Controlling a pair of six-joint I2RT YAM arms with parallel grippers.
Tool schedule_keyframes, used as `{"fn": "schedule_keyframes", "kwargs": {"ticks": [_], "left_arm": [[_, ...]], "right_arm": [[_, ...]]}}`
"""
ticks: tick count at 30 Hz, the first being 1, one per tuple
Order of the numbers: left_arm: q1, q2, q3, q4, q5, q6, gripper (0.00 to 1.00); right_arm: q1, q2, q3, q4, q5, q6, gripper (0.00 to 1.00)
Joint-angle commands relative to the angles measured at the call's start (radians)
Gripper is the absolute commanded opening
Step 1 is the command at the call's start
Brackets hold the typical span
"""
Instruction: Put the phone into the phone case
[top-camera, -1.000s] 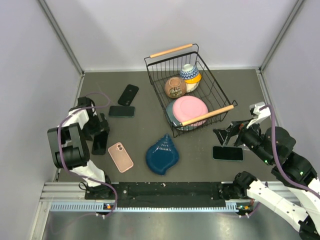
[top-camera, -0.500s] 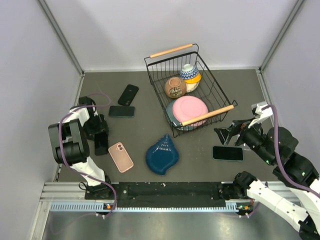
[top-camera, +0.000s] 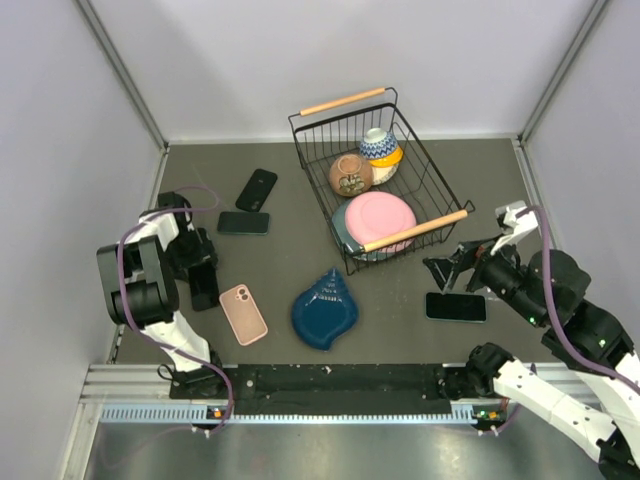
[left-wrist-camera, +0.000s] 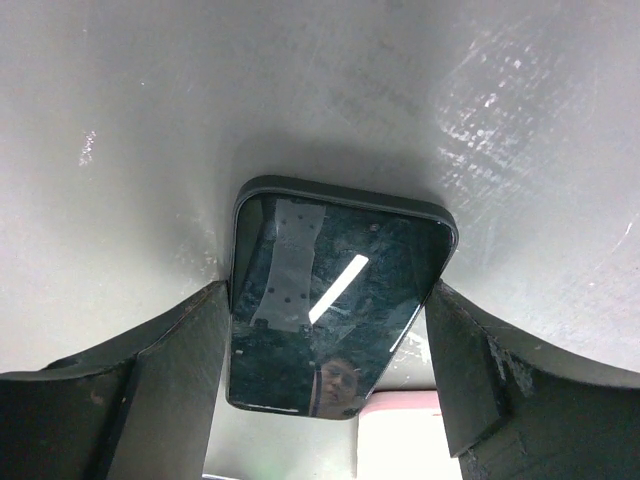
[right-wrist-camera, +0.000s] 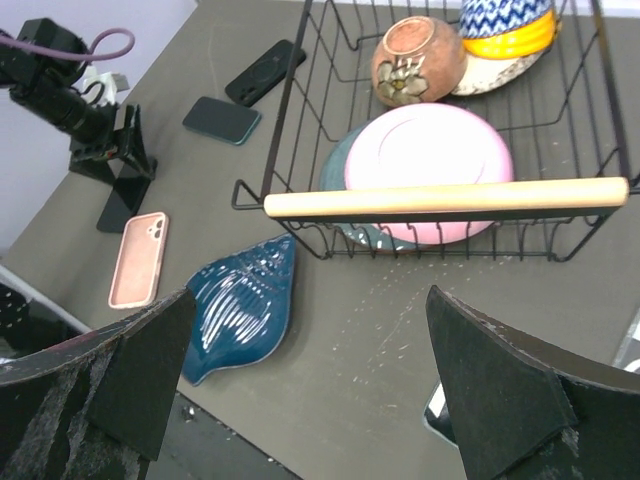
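Observation:
My left gripper (top-camera: 196, 262) is shut on a black phone (top-camera: 204, 286) at the left side of the table. In the left wrist view the phone (left-wrist-camera: 335, 290) sits screen-up between both fingers (left-wrist-camera: 170, 380), its edges touching them. The pink phone case (top-camera: 242, 313) lies flat just right of the phone, and its edge shows below the phone in the left wrist view (left-wrist-camera: 400, 445). The case also shows in the right wrist view (right-wrist-camera: 138, 258). My right gripper (top-camera: 448, 268) is open and empty, near the basket's front corner.
A black wire basket (top-camera: 312, 160) holds bowls and a pink plate (top-camera: 375, 220). A blue shell dish (top-camera: 324, 310) lies right of the case. A teal phone (top-camera: 243, 222) and a black case (top-camera: 257, 189) lie farther back. Another phone (top-camera: 456, 306) lies below my right gripper.
My left gripper has closed on the black phone. My right gripper has barely moved.

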Motion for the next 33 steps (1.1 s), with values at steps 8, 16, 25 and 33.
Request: {"fn": "schedule_keyframes", "kwargs": {"ticks": [8,16,25,33], "left_arm": [[0.012,0.043,0.036,-0.013,-0.092,0.007,0.79],[0.010,0.066,0.004,-0.018,-0.080,0.058,0.99],[0.004,0.081,0.016,-0.022,-0.046,0.056,0.68],[0.017,0.041,0.059,-0.028,-0.005,-0.016,0.35]], "right_arm": [[0.008,0.030,0.017,0.051,-0.109,0.051,0.99],[0.010,0.019,0.042,0.054,-0.146,0.049,0.99],[0.010,0.025,0.043,0.052,-0.175,0.056,0.99],[0.010,0.155,0.054,0.084,-0.305,0.102,0.99]]}}
